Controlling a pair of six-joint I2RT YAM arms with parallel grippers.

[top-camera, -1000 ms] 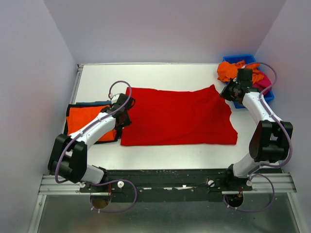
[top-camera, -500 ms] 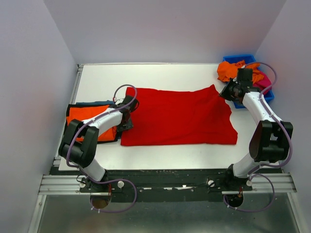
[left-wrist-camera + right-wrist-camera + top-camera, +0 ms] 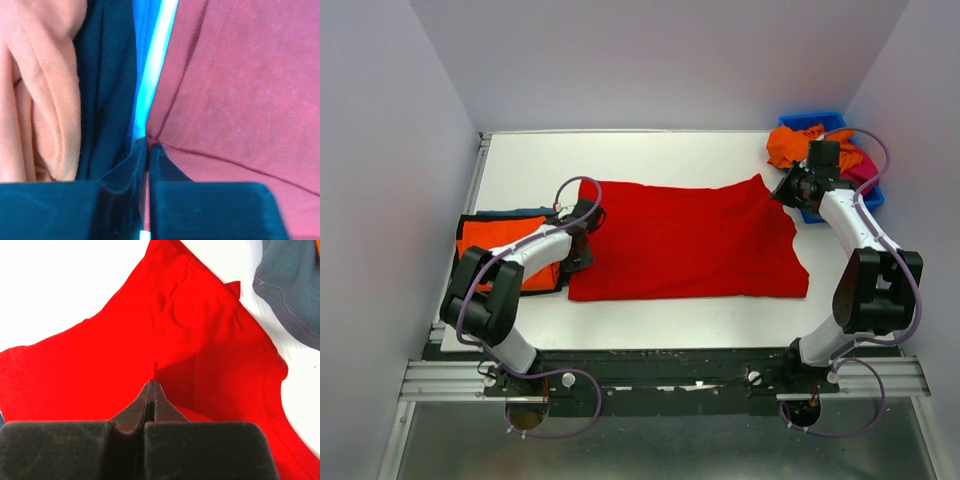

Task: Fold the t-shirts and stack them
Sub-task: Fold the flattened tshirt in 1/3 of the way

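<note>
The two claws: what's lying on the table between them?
The red shirt, spread flat, fills the whole stretch from the left claw to the right claw; the top view shows it.

Blue bin (image 3: 820,118) largely buried under heaped shirts (image 3: 792,145), grey shirt (image 3: 292,285) cropped — picture's corner

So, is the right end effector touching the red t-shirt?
Touching. The right wrist view shows the right end effector shut, with a small ridge of the red t-shirt pinched between its tips and standing up just beyond them.
</note>
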